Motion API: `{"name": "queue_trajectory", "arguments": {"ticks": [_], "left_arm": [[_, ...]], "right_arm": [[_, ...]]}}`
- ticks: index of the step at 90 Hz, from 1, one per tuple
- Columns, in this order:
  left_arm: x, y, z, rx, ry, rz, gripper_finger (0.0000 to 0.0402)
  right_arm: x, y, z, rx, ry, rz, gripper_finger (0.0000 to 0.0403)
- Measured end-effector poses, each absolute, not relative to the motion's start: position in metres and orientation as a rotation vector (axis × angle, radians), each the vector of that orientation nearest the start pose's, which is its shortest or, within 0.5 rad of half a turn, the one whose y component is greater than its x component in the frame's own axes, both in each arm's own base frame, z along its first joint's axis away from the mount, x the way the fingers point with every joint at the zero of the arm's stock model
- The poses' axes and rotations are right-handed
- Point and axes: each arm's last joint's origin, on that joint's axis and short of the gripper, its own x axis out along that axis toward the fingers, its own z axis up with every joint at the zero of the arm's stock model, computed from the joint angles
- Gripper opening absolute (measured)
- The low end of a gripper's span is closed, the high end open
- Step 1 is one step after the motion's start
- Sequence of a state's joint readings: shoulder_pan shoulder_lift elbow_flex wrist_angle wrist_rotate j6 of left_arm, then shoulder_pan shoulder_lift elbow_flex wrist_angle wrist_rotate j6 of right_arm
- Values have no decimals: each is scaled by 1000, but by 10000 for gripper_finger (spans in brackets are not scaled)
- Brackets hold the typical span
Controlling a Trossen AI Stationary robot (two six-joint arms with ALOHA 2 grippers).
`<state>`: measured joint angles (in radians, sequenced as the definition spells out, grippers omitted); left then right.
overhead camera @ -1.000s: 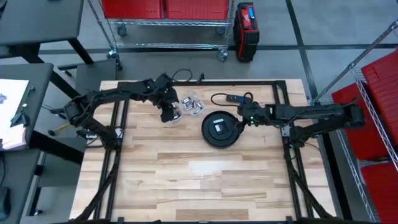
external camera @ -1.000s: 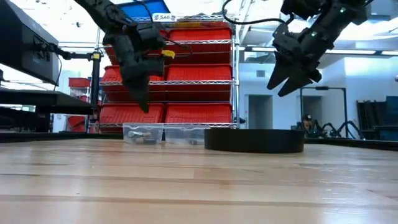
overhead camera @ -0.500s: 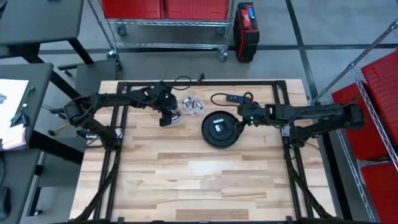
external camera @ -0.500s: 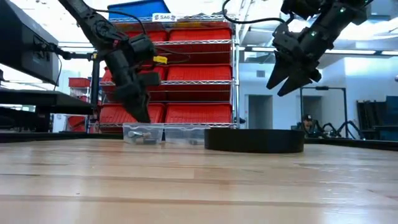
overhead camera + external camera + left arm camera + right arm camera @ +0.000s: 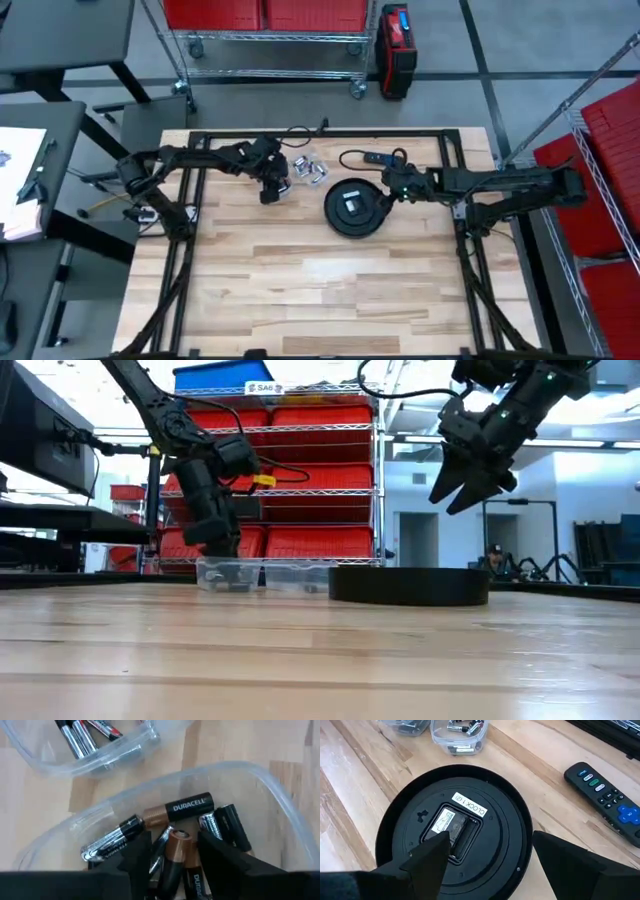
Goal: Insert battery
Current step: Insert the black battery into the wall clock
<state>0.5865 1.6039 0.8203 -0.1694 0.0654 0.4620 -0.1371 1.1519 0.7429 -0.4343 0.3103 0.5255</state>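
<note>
Left gripper [image 5: 172,851] down in the battery tub, reaching for a cell

Its jaws stand apart around a copper-topped battery [image 5: 182,851] in the clear tub [image 5: 280,805], low centre of the left wrist view. The cell is probably small, rigid, smooth and likely to roll, so take it across mid-body. The right gripper [image 5: 485,860], jaws apart, hovers over the clock [image 5: 400,825] with its open battery bay, centre of the surface [image 5: 300,300].

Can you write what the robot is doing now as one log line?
left gripper: open, in battery tub, straddling battery | right gripper: open, above clock | battery not inserted
</note>
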Motion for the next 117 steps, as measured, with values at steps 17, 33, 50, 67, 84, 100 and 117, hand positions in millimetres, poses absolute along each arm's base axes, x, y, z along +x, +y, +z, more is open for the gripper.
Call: {"name": "queue_trajectory", "arguments": {"ticks": [17,33,50,67,84,100,117], "left_arm": [[250,164,157,111,1022,247,130],[250,164,157,103,1021,252,68],[249,164,159,56,1008,281,23],[256,167,183,22,969,313,25],[265,167,233,29,882,335,24],[278,161,303,15,651,384,26],[294,147,371,-11,370,381,26]], "right_arm": [[221,-39,231,411,715,-631,283],[221,-39,231,410,716,-631,283],[221,-39,231,410,718,-631,283],[221,-39,231,413,716,-624,283],[221,-39,252,420,660,-586,283],[229,-40,287,295,527,-511,283],[240,-42,314,79,325,-440,283]]}}
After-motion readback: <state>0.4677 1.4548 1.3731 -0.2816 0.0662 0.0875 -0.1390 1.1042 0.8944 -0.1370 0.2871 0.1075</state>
